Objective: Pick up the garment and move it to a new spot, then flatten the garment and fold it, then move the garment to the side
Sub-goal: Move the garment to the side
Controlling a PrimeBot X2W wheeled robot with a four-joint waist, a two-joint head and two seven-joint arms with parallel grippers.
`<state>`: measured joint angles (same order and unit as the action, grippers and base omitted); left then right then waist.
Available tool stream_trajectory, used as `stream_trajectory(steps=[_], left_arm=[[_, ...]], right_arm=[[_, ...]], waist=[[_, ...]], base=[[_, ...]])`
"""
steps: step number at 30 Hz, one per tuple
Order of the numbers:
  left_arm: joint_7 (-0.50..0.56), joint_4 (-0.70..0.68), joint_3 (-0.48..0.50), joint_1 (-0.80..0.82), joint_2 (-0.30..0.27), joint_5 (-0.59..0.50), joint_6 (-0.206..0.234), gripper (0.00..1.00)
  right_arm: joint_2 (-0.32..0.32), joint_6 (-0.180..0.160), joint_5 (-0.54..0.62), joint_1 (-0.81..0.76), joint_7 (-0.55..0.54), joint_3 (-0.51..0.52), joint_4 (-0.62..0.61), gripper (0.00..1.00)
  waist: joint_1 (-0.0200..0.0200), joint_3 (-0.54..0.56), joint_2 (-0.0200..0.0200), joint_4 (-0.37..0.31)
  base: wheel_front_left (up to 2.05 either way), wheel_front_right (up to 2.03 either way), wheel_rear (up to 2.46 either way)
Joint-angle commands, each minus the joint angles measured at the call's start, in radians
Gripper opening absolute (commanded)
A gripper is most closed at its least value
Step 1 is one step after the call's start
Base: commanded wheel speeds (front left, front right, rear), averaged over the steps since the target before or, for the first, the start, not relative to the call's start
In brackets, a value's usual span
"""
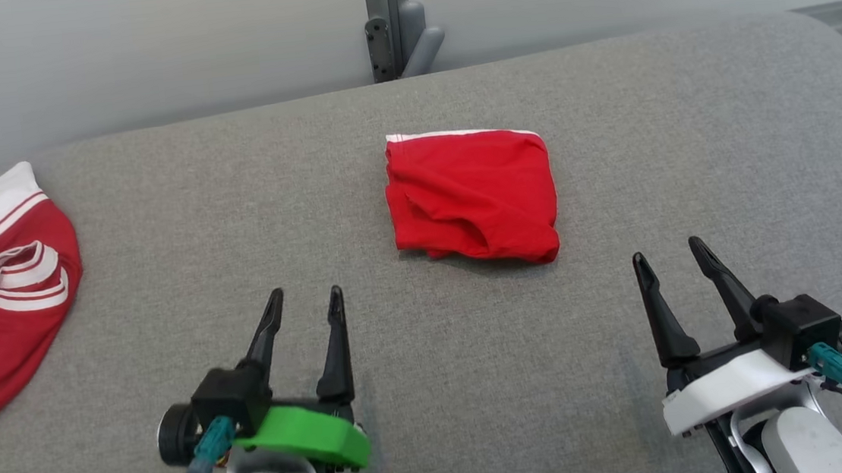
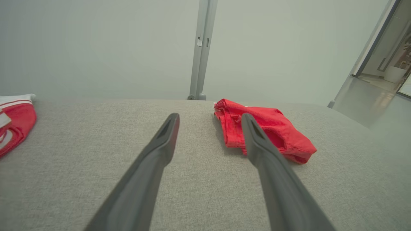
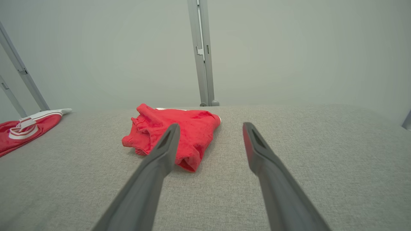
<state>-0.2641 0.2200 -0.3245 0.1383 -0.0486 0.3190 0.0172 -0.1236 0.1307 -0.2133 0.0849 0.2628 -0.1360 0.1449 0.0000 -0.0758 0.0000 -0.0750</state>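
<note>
You've got bare grey surface (image 1: 434, 388) all round the red garment (image 1: 472, 198). It sits mid-width, nearer the far edge, folded into a rough square, I think; the layers are hard to read. The stretch out to the right edge is free. A red-and-white garment (image 1: 2, 288) lies at the left edge, well apart. A grey post (image 1: 388, 22) stands behind the far edge. Left gripper (image 1: 305, 292) and right gripper (image 1: 665, 249) are by the near edge, jaws apart, gripping nothing, clear of the cloth.

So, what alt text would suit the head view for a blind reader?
A loosely folded red garment lies on a grey cushioned surface. The left gripper and right gripper, both open, stand short of it; a red-and-white garment lies at the left edge.
</note>
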Motion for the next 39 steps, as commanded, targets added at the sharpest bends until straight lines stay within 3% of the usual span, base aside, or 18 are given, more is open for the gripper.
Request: stream_trajectory(steps=[1,10,18,29,30,31,32,34,35,36,39], left_arm=[[0.0,0.017,-0.007,0.033,-0.004,0.013,-0.008,1.0],[0.016,0.306,-0.178,0.382,-0.005,0.248,-0.073,1.0],[0.005,0.45,-0.297,0.566,-0.004,0.356,-0.042,1.0],[-0.001,0.534,-0.388,0.657,-0.004,0.458,-0.002,1.0],[-0.002,0.535,-0.387,0.661,-0.004,0.459,0.002,0.84],[-0.002,0.534,-0.386,0.663,-0.004,0.46,0.001,0.48],[-0.002,0.533,-0.382,0.661,-0.004,0.465,0.0,0.39],[-0.002,0.524,-0.377,0.664,-0.004,0.456,0.002,0.07],[-0.002,0.524,-0.377,0.664,-0.004,0.456,0.002,0.07],[-0.002,0.516,-0.372,0.659,-0.004,0.455,0.002,0.0],[-0.001,0.491,-0.361,0.63,-0.005,0.46,-0.004,0.0]], right_arm=[[-0.003,0.0,0.004,0.015,0.002,0.001,-0.004,1.0],[-0.004,0.0,0.011,0.106,0.002,-0.022,-0.006,1.0],[-0.001,0.0,0.029,0.156,0.002,-0.013,-0.003,1.0],[0.012,0.0,0.04,0.162,0.002,-0.006,-0.002,1.0],[0.012,0.0,0.041,0.162,0.002,-0.005,-0.002,1.0],[0.012,0.0,0.042,0.161,0.002,-0.003,-0.002,1.0],[0.012,0.0,0.042,0.161,0.002,-0.001,-0.002,1.0],[0.012,0.0,0.043,0.16,0.002,0.003,-0.001,1.0],[0.012,0.0,0.043,0.16,0.002,0.003,-0.001,1.0],[0.012,0.0,0.043,0.158,0.002,0.007,-0.001,1.0],[0.011,0.0,0.046,0.149,0.002,0.019,-0.002,1.0]], waist=[[0.0,-0.046,0.0,-0.014],[0.0,-0.199,0.0,-0.051],[0.0,-0.278,0.0,-0.067],[0.0,-0.289,0.0,-0.098],[0.0,-0.289,0.0,-0.099],[0.0,-0.29,0.0,-0.101],[0.0,-0.29,0.0,-0.101],[0.0,-0.29,0.0,-0.101],[0.0,-0.29,0.0,-0.101],[0.0,-0.29,0.0,-0.099],[0.0,-0.285,0.0,-0.089]], base=[[0.0,0.0,0.0],[0.0,0.0,0.0],[0.0,0.0,0.0],[0.0,0.0,0.0],[0.0,0.0,0.0],[0.0,0.0,0.0],[0.0,0.0,0.0],[0.0,0.0,0.0],[0.0,0.0,0.0],[0.0,0.0,0.0],[0.0,0.0,0.0]])
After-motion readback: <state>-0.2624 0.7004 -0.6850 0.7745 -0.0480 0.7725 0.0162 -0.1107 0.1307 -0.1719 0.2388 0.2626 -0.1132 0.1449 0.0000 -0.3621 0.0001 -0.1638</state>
